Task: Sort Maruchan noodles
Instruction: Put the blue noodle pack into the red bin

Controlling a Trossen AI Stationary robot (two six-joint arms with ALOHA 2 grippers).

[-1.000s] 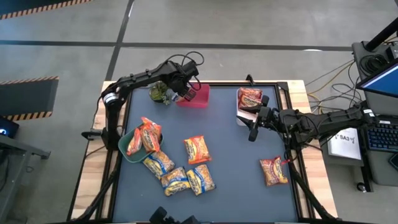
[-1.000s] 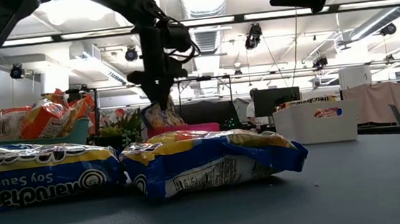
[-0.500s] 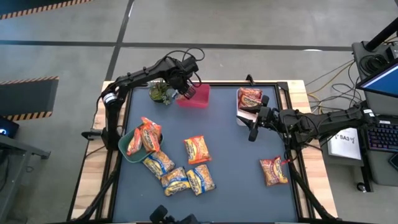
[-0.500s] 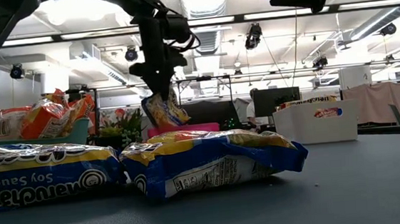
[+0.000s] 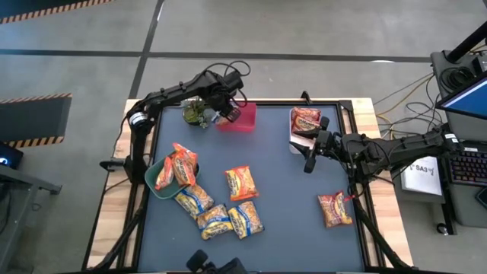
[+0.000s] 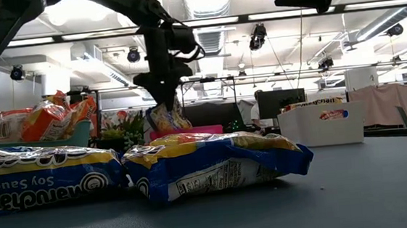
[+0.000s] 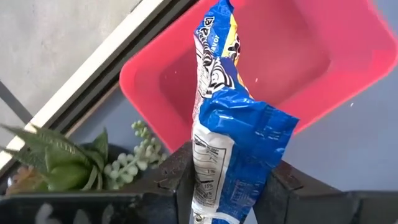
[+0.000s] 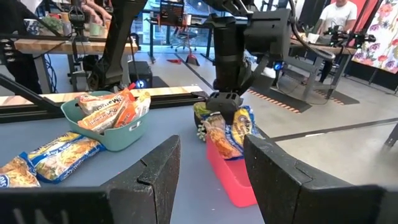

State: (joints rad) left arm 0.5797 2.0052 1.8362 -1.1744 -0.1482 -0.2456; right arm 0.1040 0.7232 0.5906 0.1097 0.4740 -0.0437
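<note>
About as high as half a second ago, left tool [image 5: 226, 113] clamps the yellow-and-blue crinkly noodle packet [image 7: 231, 127] over the pink plastic tray [image 5: 245, 118], upper centre; release looks near; right tool [image 5: 310, 154] waits apart.

The noodle packet [image 7: 233, 134] in my left pincer [image 7: 227, 186] is shiny, crinkly plastic (blue and yellow); the pink tray [image 7: 323, 56] looks smooth plastic.
</note>
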